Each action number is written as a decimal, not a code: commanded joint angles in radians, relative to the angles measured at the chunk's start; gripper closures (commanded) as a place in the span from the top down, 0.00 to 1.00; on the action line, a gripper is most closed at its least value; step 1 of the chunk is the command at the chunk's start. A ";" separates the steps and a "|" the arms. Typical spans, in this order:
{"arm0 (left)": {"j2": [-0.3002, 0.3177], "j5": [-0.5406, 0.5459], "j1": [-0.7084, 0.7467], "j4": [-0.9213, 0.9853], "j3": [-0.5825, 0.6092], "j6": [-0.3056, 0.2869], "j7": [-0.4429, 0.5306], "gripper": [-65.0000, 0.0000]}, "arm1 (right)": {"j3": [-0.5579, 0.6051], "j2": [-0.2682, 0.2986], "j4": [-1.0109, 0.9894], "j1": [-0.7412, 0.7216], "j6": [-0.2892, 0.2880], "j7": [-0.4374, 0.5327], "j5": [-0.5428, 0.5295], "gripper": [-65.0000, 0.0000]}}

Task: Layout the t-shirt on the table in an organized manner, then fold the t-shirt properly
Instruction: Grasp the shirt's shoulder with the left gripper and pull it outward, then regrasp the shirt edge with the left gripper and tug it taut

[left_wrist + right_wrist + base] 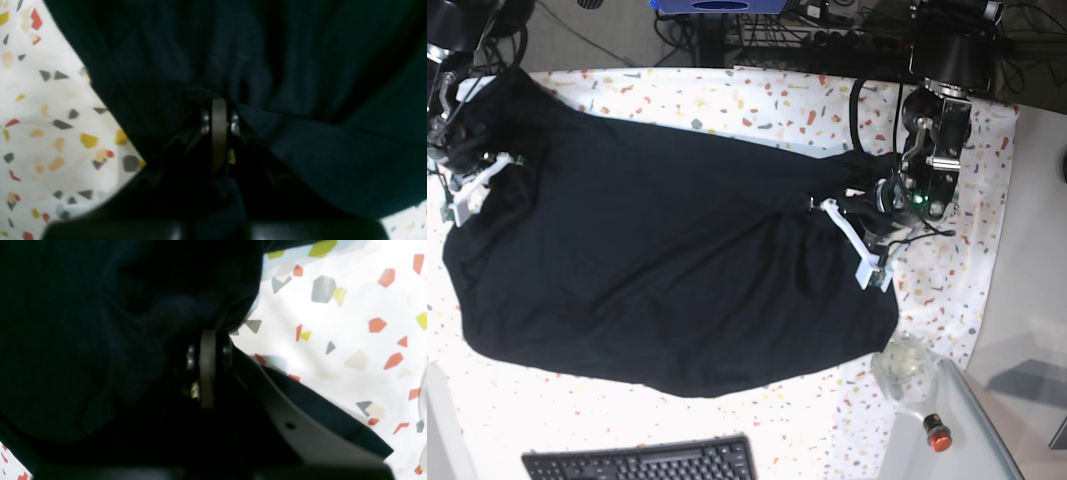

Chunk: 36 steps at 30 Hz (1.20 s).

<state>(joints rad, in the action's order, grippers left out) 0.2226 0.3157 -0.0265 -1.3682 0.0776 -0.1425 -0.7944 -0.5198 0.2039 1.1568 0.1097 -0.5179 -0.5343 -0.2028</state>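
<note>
t-shirt point(657, 270): you've got it spread wide across the middle of the table, black, rumpled, with bunched folds near both grippers.
left gripper point(218, 100): your jaws are clamped tight on a pinch of the t-shirt at its edge toward the table's right side in the base view.
right gripper point(208, 331): closed on the t-shirt's other end, near the table's far left corner.
table point(757, 100): speckled cloth shows around the shirt on all sides.
keyboard point(642, 462): sits at the table's near edge, apart from the shirt.
red cap of a clear bottle: on the grey side surface off the near right corner.
</note>
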 commanded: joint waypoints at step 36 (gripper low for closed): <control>0.005 0.001 0.646 -0.567 -0.131 0.001 -0.188 0.00 | -0.013 0.012 0.010 0.003 -0.011 -0.027 0.015 0.00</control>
<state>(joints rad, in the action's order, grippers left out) 0.2222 0.3153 0.6128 -1.9209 -0.0509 -0.1413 -0.9913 -0.5270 0.2035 1.1587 0.1116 -0.5182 -0.5377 -0.2031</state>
